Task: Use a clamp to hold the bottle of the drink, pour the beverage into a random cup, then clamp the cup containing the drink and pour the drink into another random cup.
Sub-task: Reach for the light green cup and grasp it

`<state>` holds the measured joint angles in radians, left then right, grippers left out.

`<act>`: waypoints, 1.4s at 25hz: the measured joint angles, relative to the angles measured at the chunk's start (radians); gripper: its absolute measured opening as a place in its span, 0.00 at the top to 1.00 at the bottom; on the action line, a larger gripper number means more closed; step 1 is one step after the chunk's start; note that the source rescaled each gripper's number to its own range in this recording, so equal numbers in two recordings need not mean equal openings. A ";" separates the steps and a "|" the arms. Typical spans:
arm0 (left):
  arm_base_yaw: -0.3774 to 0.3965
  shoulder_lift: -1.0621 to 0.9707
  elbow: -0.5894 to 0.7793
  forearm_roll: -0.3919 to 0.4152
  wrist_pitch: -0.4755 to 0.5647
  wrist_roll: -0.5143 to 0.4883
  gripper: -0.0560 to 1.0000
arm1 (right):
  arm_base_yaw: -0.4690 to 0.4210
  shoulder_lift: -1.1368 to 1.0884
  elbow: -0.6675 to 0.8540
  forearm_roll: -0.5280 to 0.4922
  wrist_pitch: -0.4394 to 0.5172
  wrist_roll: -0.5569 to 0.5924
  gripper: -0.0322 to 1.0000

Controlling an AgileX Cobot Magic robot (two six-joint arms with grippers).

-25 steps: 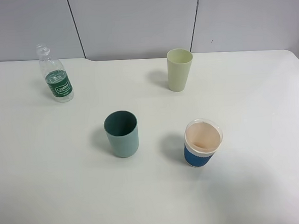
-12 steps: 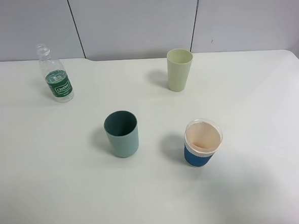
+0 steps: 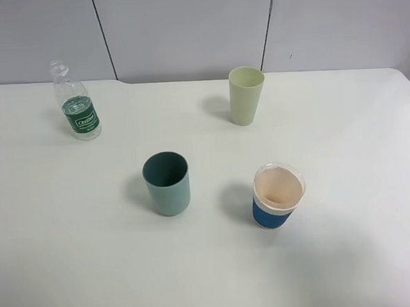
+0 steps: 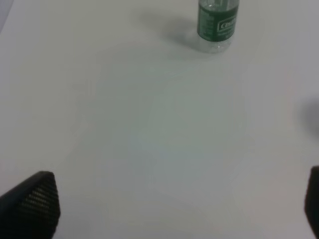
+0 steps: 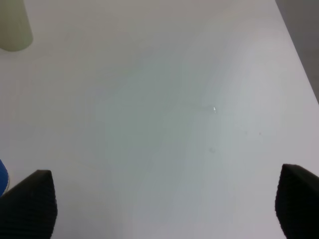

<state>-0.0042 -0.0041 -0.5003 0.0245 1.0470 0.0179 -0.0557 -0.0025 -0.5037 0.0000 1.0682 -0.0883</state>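
A clear bottle with a green label (image 3: 76,102) stands uncapped at the table's back left; its lower part also shows in the left wrist view (image 4: 216,24). A pale green cup (image 3: 247,95) stands at the back middle; its base shows in the right wrist view (image 5: 14,27). A teal cup (image 3: 167,183) stands in the middle. A blue-sleeved paper cup (image 3: 278,195) stands to its right. Neither arm shows in the exterior high view. My left gripper (image 4: 174,209) is open over bare table, far from the bottle. My right gripper (image 5: 164,209) is open over bare table.
The white table (image 3: 344,152) meets a grey panelled wall at the back. Its right edge shows in the right wrist view (image 5: 294,55). A sliver of the blue cup sleeve (image 5: 2,180) shows beside the right gripper's finger.
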 joint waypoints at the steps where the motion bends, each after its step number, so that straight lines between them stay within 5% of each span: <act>1: 0.000 0.000 0.000 0.000 0.000 0.000 0.00 | 0.000 0.000 0.000 0.000 0.000 0.000 0.32; 17: 0.000 0.000 0.000 0.000 0.000 0.000 0.00 | 0.000 0.032 -0.028 -0.033 -0.021 0.002 0.32; 35: 0.000 0.000 0.000 0.000 0.000 -0.002 0.00 | 0.000 0.796 -0.262 -0.182 -0.348 0.041 0.32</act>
<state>-0.0042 -0.0041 -0.5003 0.0245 1.0470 0.0154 -0.0557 0.7940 -0.7656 -0.1821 0.7205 -0.0477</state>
